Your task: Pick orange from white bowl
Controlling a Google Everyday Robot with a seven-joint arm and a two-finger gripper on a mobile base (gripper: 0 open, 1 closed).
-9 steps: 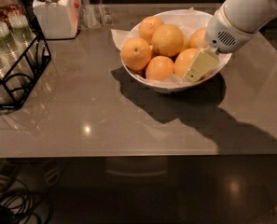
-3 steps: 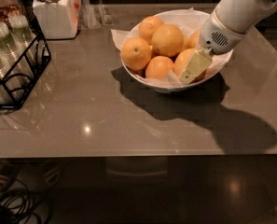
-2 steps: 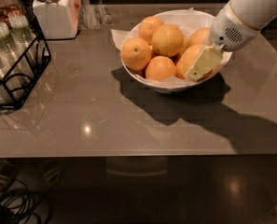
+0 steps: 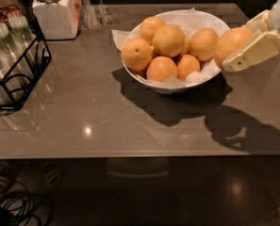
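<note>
The white bowl [image 4: 151,83], lined with crinkled white paper, stands at the back middle of the brown table and holds several oranges. My gripper [image 4: 241,44] is at the right edge of the view, just right of the bowl's rim and raised above the table. Its cream fingers [image 4: 252,54] are shut on a large orange [image 4: 230,42], which hangs clear of the bowl.
A white lidded jar [image 4: 54,11] stands at the back left. A black wire rack [image 4: 14,65] with bottles sits at the left edge. A clear glass [image 4: 93,13] stands next to the jar. The table's front edge [image 4: 130,154] runs across the lower view.
My gripper has lifted out of the bowl and moved right, carrying the large orange with it. The other oranges stay in the bowl.
</note>
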